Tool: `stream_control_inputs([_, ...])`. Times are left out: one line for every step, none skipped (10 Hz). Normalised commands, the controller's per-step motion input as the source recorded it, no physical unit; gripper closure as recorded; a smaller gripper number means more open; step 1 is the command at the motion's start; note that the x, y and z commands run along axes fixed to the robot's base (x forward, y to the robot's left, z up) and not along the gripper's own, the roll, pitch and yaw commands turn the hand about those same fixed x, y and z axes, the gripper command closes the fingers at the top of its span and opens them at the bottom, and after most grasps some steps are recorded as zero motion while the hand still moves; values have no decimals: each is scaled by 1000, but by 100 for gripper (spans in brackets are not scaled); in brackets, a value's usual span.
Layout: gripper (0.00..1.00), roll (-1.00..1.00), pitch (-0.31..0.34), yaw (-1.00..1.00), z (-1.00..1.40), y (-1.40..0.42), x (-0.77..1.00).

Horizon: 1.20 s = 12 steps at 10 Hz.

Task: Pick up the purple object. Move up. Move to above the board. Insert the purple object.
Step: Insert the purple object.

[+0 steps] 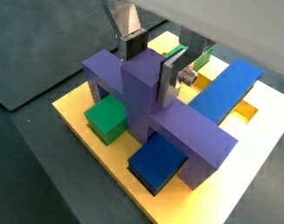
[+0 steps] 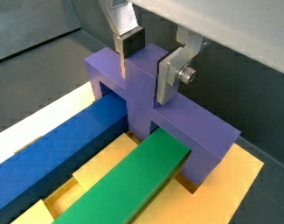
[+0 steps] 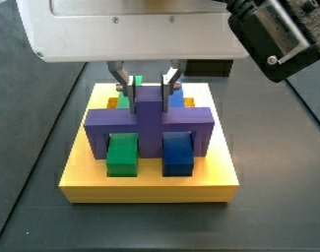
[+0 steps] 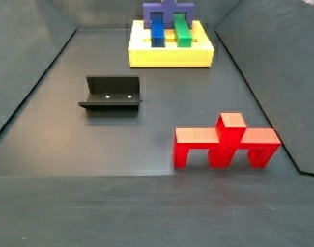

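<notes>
**Purple object sits on the board, end effector at its stem**

The purple object [image 3: 148, 122] stands on the board [image 3: 149, 181], with its wide crossbar going across the green bar [image 3: 123, 153] and the blue bar [image 3: 178, 155]. In both wrist views its legs come down on the outer sides of the two bars and between them, and its central stem points up. How deep the legs sit in the slots cannot be seen.

The end effector [image 1: 155, 59] is directly above the board, at the top of the stem. In both wrist views its silver fingers [image 2: 169, 73] lie against the two opposite faces of the stem, so it is closed narrowly on the purple object. In a side view the fingers come down from the large white gripper housing on both sides of the stem.

The board lies at the far end of the dark counter [image 4: 133, 140]. The fixture [image 4: 111, 94] stands near the middle of the counter, well apart from the board. The red piece [image 4: 226, 142] stands upright closer to the camera, apart from both.
</notes>
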Motion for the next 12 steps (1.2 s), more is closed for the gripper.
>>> stream_control_inputs([100, 0, -21, 169, -69, 40, 0])
stream_control_inputs([100, 17, -60, 286, 0, 0, 0])
stream_control_inputs([100, 39, -73, 309, 3, -20, 0])
stream_control_inputs([100, 54, -64, 300, 17, -31, 0])
stream_control_inputs([100, 59, -67, 186, -37, -14, 0])
stream_control_inputs([100, 24, -56, 0, -149, -40, 0])
stream_control_inputs([100, 19, -41, -77, -191, -43, 0])
stream_control_inputs([100, 44, 0, -274, -226, -14, 0])
stream_control_inputs([100, 89, 0, -374, -149, 0, 0])
stream_control_inputs([100, 129, 13, -354, -6, 0, 0])
stream_control_inputs([100, 139, 40, -77, 137, 0, 0])
stream_control_inputs([100, 116, 9, 0, 209, 0, 0])
